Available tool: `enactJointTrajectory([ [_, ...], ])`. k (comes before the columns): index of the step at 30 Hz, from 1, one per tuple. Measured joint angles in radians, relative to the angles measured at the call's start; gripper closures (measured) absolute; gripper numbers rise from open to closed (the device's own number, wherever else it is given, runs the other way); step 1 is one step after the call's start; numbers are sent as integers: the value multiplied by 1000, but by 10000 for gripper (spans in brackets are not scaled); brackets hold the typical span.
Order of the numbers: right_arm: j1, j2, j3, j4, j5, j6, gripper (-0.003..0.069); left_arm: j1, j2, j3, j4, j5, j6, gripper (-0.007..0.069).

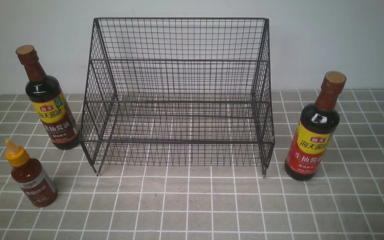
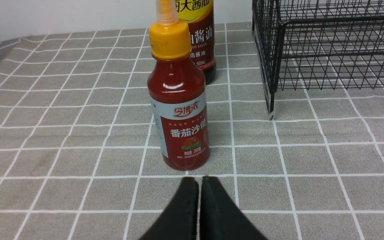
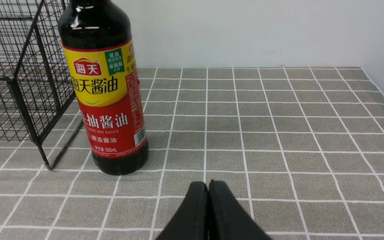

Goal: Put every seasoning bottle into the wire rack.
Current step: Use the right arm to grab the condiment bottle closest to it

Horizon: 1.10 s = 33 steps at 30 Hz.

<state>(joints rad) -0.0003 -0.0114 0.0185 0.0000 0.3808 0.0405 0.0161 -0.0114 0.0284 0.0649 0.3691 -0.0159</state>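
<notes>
Furthest left in the front view, the short red squeeze bottle (image 1: 33, 176) with its yellow nozzle cap stands upright on the bench (image 1: 192, 206), in the lower left of the frame. Behind it, at middle left, the tall brown-label soy-sauce bottle (image 1: 50, 110) also stands upright. Its base is near the front left corner of the wire rack (image 1: 178, 100). The left wrist view shows a strip of bare bench between that bottle and the rack.

The left tool (image 2: 198, 181) has its two black fingers pressed together and grips nothing. It sits low over the bench with the squeeze bottle straight ahead of its tips, near but not touching, and the brown-label bottle partly hidden behind that one.

The black wire rack fills the centre of the front view. It stands on short legs against the pale wall, its stepped tiers rising toward the back. All three bottles are outside it.

At middle right of the front view, the tall red-label soy-sauce bottle (image 1: 312, 140) stands upright on the bench, just beside the rack's front right corner and apart from it.

The right tool (image 3: 208, 186) is likewise closed, finger against finger, with nothing between them. The red-label bottle stands ahead of it, offset toward the rack side and not touching the fingers.
</notes>
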Motion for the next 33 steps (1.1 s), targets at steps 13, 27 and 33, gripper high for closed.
enactJointTrajectory([
  [13, 0, 0, 0, 0, 0, 0, 673, 0, 0, 0, 0, 0, 0, 631],
  [27, 1, 0, 8, 145, -164, 53, 673, 0, 0, 0, 0, 0, 0, 631],
  [33, 1, 0, 8, 390, -421, 116, 673, 0, 0, 0, 0, 0, 0, 631],
])
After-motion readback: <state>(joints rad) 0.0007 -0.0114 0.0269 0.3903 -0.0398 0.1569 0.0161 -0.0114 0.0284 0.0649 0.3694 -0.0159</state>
